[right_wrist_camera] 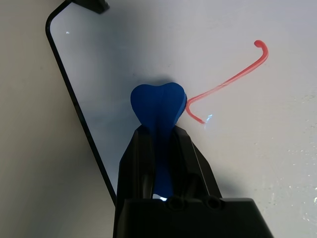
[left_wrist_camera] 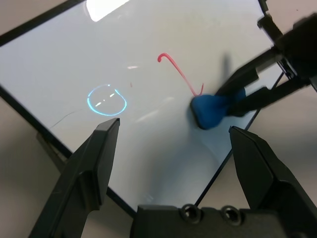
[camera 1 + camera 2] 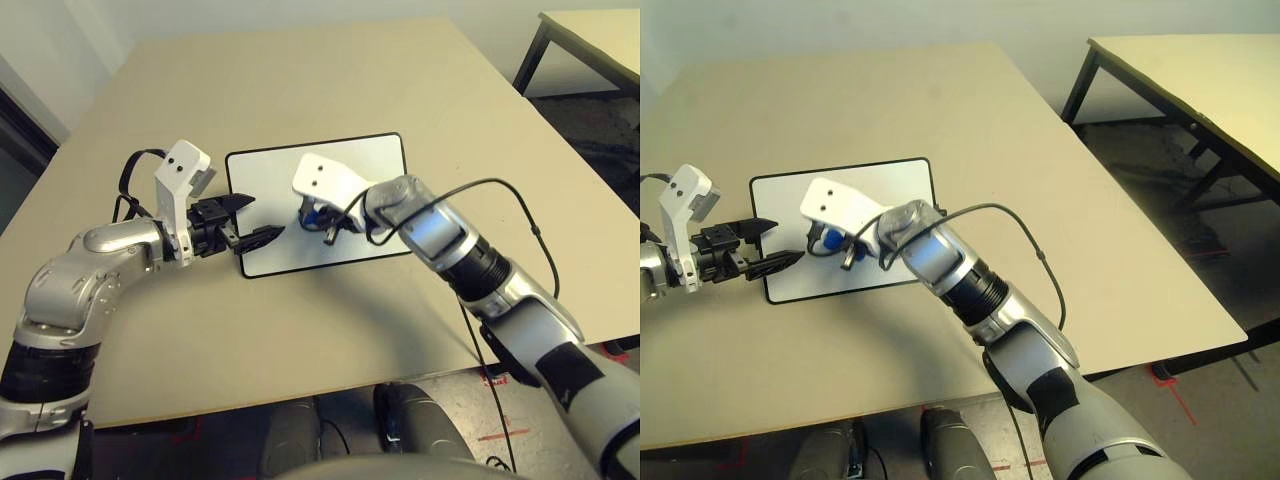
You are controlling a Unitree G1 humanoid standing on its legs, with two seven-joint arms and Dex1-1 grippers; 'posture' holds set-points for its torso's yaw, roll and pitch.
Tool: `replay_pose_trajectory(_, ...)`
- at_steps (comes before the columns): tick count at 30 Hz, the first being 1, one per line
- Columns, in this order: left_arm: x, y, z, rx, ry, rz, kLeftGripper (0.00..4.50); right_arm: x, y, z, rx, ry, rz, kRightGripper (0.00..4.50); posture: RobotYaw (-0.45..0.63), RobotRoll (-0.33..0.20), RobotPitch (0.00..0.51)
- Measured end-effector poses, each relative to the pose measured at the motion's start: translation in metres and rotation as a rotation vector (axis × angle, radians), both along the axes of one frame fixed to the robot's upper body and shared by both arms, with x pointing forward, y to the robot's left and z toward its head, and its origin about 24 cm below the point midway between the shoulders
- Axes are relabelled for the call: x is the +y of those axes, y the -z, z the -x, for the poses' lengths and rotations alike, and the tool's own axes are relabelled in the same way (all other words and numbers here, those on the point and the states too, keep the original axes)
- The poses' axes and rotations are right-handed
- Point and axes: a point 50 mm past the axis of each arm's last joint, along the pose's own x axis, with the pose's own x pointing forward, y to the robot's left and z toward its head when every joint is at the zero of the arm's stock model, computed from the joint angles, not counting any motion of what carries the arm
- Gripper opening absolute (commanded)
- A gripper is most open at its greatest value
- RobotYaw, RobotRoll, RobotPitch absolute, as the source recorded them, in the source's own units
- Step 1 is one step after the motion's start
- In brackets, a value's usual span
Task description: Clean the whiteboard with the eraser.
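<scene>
Whiteboard: flat on the bench, wiping face up. Eraser: on the board, beside a red stroke — probably placed to rub it out. Right pincer: closed on the eraser's sides, presumably for firm strokes. Left pincer: spread, empty, near the board's edge — perhaps ready to steady it.

Blue eraser, white whiteboard with black frame, hooked red line
</scene>
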Motion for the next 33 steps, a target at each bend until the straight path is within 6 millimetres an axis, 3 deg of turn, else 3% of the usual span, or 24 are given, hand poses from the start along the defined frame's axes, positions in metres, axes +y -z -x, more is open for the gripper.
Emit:
replay_pose_trajectory(2, 0.000, 0.000, 0.000, -0.001, -0.002, 0.000, 4.50, 0.005, -0.005, -0.006, -0.011, 0.013, -0.025, 0.37, 0.07, 0.000, 0.106)
replay_pose_trajectory(8, 0.000, 0.000, 0.000, 0.000, -0.001, 0.000, 4.50, 0.008, -0.048, -0.035, -0.162, 0.129, -0.182, 0.37, 0.08, 0.000, 0.105)
replay_pose_trajectory(13, 0.000, 0.000, 0.001, 0.000, -0.002, 0.000, 4.50, 0.008, -0.038, -0.031, -0.124, 0.115, -0.178, 0.37, 0.08, 0.000, 0.109)
replay_pose_trajectory(18, 0.001, 0.001, 0.001, 0.003, -0.005, -0.001, 4.50, 0.008, -0.004, 0.001, -0.014, 0.009, -0.088, 0.37, 0.07, 0.000, 0.111)
replay_pose_trajectory(20, 0.001, 0.001, 0.001, 0.003, -0.005, -0.001, 4.50, 0.008, 0.002, 0.005, 0.008, -0.001, -0.064, 0.37, 0.07, 0.000, 0.112)
replay_pose_trajectory(24, 0.001, 0.001, 0.001, 0.004, -0.006, -0.001, 4.50, 0.013, -0.003, 0.001, -0.002, 0.013, -0.086, 0.37, 0.07, 0.000, 0.112)
replay_pose_trajectory(29, 0.001, 0.001, 0.001, 0.005, -0.006, -0.001, 4.50, 0.019, -0.050, -0.024, -0.161, 0.103, -0.240, 0.37, 0.07, 0.000, 0.114)
replay_pose_trajectory(31, 0.001, 0.001, 0.001, 0.005, -0.006, -0.001, 4.50, 0.017, -0.050, -0.026, -0.163, 0.109, -0.244, 0.37, 0.07, 0.000, 0.115)
replay_pose_trajectory(33, 0.001, 0.001, 0.001, 0.006, -0.006, -0.001, 4.50, 0.012, -0.034, -0.023, -0.114, 0.101, -0.199, 0.37, 0.07, 0.000, 0.116)
